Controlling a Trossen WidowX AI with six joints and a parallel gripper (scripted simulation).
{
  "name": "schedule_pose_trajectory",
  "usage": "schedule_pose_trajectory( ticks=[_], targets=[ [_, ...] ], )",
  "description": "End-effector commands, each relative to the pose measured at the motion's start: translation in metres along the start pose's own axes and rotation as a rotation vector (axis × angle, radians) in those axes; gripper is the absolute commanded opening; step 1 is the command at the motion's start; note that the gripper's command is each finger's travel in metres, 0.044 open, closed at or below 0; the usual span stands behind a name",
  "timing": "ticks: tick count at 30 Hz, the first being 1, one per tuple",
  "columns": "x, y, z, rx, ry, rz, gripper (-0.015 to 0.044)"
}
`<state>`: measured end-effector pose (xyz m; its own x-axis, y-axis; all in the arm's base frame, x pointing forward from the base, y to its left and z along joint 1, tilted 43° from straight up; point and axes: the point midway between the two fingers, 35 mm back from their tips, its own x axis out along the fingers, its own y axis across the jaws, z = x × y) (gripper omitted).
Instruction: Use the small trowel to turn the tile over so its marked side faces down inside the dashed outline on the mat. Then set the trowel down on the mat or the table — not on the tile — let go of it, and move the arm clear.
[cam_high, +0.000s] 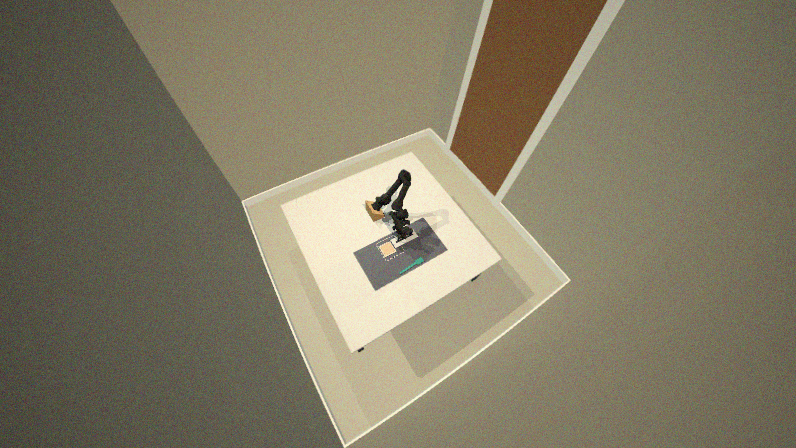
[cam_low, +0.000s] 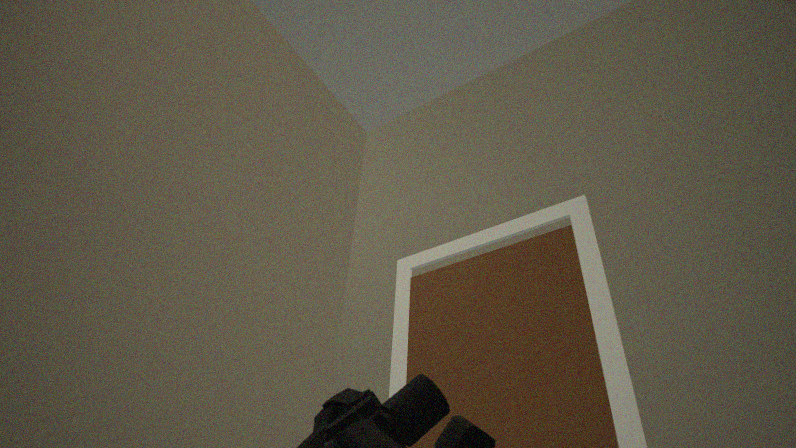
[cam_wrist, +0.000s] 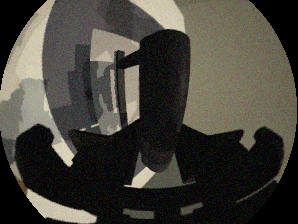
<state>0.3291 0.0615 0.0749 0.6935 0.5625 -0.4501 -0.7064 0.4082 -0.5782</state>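
Observation:
The tile (cam_high: 387, 249) shows a plain orange face up, without a mark, within the dashed outline (cam_high: 394, 257) on the dark mat (cam_high: 374, 273). It is too small to tell whether it lies fully flat. My gripper (cam_high: 403, 238) (cam_wrist: 154, 120) is shut on the small trowel, whose dark handle (cam_wrist: 165, 80) stands up between the fingers in the wrist view. The trowel's pale blade (cam_high: 396, 243) is low over the mat, just right of the tile. Whether blade and tile touch is hidden. The exterior view shows only dark arm parts.
A teal tool (cam_high: 412, 266) lies on the mat's front part. An orange-brown block (cam_high: 373, 210) stands on the pale table (cam_high: 328, 267) behind the mat, close to the arm (cam_high: 404, 178). The arm reaches over the mat from the back.

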Motion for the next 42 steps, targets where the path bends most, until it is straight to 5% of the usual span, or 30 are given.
schedule_pose_trajectory(
  ticks=[1, 42],
  targets=[
    [0.004, 0.005, -0.008, -0.003, 0.000, -0.006, 0.0000],
    [-0.033, -0.032, 0.081, 0.000, -0.002, -0.007, 0.0000]
  ],
)
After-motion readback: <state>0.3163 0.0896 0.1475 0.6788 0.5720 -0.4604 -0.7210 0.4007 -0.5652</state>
